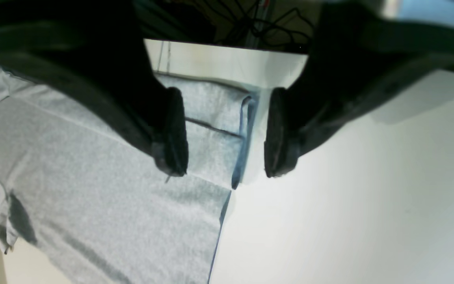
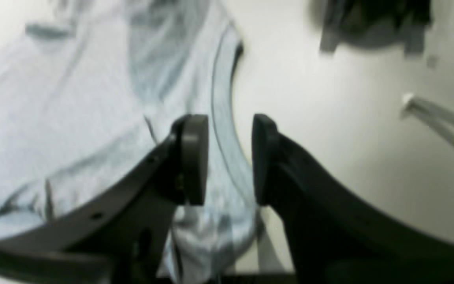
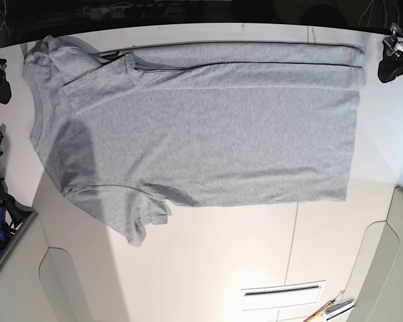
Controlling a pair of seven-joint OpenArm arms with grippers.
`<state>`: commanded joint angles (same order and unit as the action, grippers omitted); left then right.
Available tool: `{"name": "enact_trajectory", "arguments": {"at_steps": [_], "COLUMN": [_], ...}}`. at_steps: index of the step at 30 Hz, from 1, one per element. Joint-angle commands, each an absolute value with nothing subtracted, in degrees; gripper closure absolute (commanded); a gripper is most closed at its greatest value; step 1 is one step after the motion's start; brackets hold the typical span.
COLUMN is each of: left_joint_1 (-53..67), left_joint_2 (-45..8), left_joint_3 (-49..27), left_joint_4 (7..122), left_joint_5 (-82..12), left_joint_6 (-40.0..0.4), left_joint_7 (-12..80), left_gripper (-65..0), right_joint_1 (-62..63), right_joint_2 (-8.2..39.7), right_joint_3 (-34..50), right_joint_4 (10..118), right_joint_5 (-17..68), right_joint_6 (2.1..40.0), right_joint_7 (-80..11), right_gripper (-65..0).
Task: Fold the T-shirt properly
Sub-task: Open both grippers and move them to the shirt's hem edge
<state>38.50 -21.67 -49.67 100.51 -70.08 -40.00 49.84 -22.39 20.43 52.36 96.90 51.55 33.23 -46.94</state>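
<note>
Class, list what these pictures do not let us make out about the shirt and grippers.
- T-shirt, base view: any print on its underside or inside the folds, hidden by cloth.
- Left gripper, base view: partly cut off by the right edge.
- Right wrist view: fine detail of the cloth, blurred.
- Left wrist view: the shirt's lower part, cut off by the bottom edge.

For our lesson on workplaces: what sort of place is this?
Probably a robotics workspace: a grey T-shirt lies on a pale table, with a black end effector at its hem side and loose cables beyond.
</note>
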Motion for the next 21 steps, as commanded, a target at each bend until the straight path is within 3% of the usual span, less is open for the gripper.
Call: {"name": "enact_trajectory", "arguments": {"at_steps": [5,10,14,21], "left_joint_1": [33.36,28.14,24.43,17.26], "left_joint_2": [-23.59,-26.28,-28.80,-29.74], "left_joint_3": [-49.60,-49.41,-47.77,-36.80], "left_joint_4": [100.49,100.47,100.40,99.31], "left_joint_5": [-69.69,-67.46,-64.84,-52.93], "left_joint_6": [-40.00,-40.00,-40.00,-38.54], "left_joint_7": [53.45,53.47,53.39,49.15], "left_gripper": [-36.0,-36.0,-36.0,-36.0], "right_joint_1": [-13.56,-3.81,7.64,25.65], "right_joint_2": [21.71,22.22,22.26,24.43], "right_joint_3": [49.89,40.95,33.21,25.45], "right_joint_4": [96.68,91.66,78.74,52.58], "right_joint_5": [49.01,39.05,30.96,23.57], "right_joint_6": [33.21,32.01,31.70,31.73], "right_joint_7": [-45.19,-39.33,-34.04,-24.86], "right_gripper": [-18.9,-20.4,-28.2,-28.5]}}
